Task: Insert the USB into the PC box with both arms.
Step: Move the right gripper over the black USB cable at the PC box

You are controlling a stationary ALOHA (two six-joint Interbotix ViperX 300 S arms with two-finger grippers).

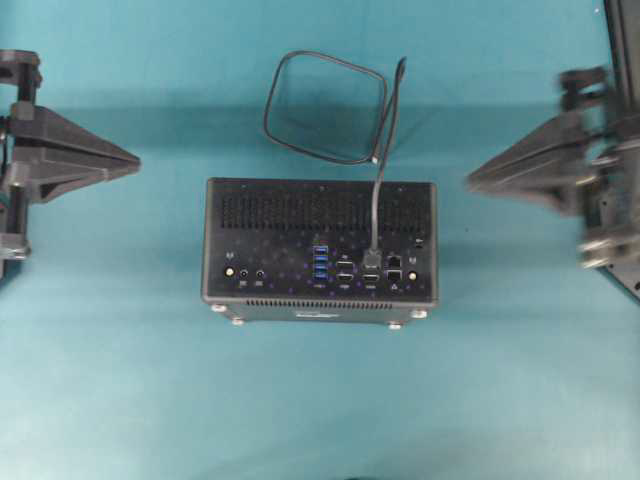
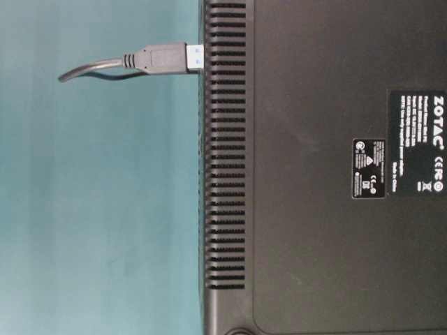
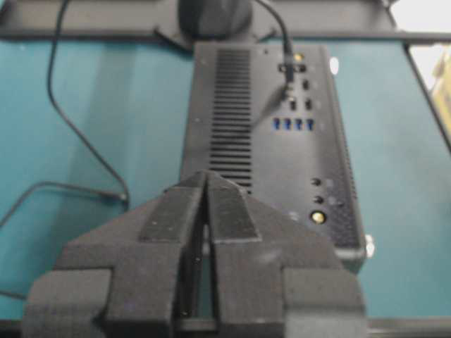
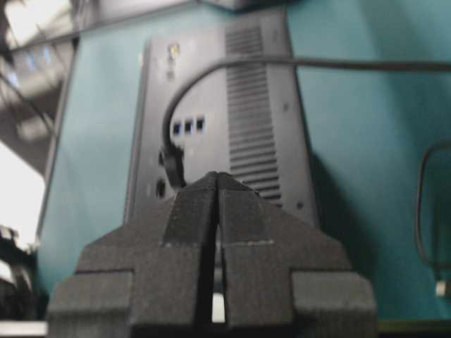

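The USB (image 1: 373,258) sits plugged into the PC box (image 1: 320,250) at the worktop's (image 1: 120,380) middle, its cable looping toward the far edge. Only the table-level view shows blue at the plug (image 2: 167,58). The left gripper (image 3: 206,179) and right gripper (image 4: 216,179) have fingers pressed together, holding nothing.

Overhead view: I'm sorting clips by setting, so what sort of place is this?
Probably a robot lab bench: a bare teal table, two grippers at its sides, a lone computer box.
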